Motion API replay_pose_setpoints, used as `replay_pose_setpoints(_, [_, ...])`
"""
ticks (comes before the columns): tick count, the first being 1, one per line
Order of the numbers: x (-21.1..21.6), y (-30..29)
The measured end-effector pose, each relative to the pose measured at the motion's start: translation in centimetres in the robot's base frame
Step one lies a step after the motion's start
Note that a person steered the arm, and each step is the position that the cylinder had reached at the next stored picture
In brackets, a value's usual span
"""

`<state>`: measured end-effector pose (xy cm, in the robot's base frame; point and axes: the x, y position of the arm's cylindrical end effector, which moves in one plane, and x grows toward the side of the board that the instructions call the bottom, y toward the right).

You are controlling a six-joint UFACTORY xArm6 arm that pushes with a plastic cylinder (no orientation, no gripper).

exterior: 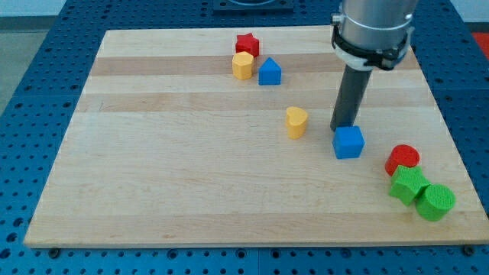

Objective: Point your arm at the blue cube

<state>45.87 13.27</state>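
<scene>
The blue cube (348, 142) sits on the wooden board (191, 168) at the view's right of centre. My tip (341, 126) is the lower end of the dark rod. It stands right at the cube's top edge, on its far side, touching or nearly touching it.
A yellow heart-shaped block (296, 121) lies left of the cube. A red star (247, 44), a yellow hexagonal block and a blue house-shaped block (269, 72) cluster near the view's top. A red cylinder (403, 159), a green block (409, 184) and a green cylinder (436, 202) sit at the lower right.
</scene>
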Motion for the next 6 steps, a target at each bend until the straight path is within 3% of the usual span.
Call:
replay_pose_setpoints(2, [4.0, 0.0])
replay_pose_setpoints(6, [6.3, -1.9])
